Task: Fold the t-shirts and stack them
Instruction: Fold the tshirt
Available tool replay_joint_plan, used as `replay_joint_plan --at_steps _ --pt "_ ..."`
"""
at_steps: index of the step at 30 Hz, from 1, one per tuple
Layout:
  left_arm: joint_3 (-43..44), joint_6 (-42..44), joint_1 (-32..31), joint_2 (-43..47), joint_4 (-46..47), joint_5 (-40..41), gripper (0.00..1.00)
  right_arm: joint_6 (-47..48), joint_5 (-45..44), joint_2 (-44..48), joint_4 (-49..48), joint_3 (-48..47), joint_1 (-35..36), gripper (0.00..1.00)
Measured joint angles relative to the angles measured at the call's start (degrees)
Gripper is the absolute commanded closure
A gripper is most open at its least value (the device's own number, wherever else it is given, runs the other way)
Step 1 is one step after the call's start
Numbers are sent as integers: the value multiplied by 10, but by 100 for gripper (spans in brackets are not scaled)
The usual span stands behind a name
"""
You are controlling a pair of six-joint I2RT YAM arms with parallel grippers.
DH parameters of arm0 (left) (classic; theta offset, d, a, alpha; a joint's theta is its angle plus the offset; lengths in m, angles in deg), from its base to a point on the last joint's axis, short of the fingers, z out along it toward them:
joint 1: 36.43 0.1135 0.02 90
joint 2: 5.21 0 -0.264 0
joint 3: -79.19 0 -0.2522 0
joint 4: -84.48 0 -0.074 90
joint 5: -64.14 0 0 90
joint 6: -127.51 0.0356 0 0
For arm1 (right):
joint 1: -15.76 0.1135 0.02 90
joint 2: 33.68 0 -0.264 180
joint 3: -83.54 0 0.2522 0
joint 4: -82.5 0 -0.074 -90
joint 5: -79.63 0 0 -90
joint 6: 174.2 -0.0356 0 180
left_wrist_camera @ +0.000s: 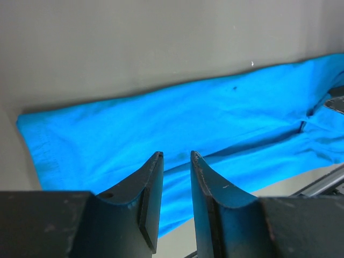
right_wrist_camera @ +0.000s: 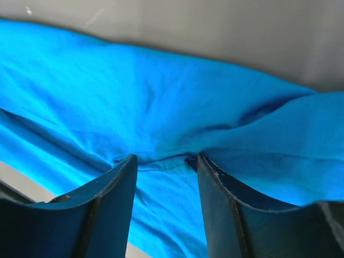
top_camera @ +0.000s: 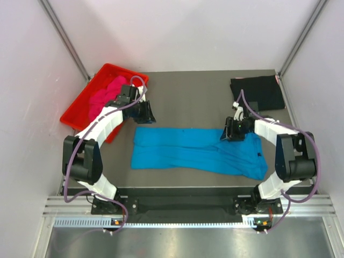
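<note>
The turquoise t-shirt [top_camera: 193,150] lay mid-counter [top_camera: 188,97] as a long strip, its lengthwise fold apparently done. The left claw [left_wrist_camera: 176,161] hung parted and empty just beyond its far left corner. The right claw [right_wrist_camera: 166,158], also parted, sat low over wrinkled cloth near the right end, gripping nothing. The crosswise fold would probably go best with one end pinched through all layers, lifted evenly and laid edge to edge.
</note>
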Motion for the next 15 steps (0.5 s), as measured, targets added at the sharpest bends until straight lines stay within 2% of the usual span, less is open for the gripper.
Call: replay_joint_plan --at_steps 5,8,12,13,14,15 --pt "0 -1 0 0 2 -12 68 8 -10 -6 1 0 1 60" --pt "0 -4 0 0 5 -17 68 9 -20 -5 3 0 6 69" --pt "0 -8 0 0 7 -23 68 5 -32 -2 3 0 17 86" --pt "0 -8 0 0 8 -24 68 3 -36 0 3 0 19 95" --pt "0 -8 0 0 8 -25 68 4 -38 2 3 0 21 99" --pt "0 -8 0 0 8 -25 68 0 -42 4 3 1 23 100"
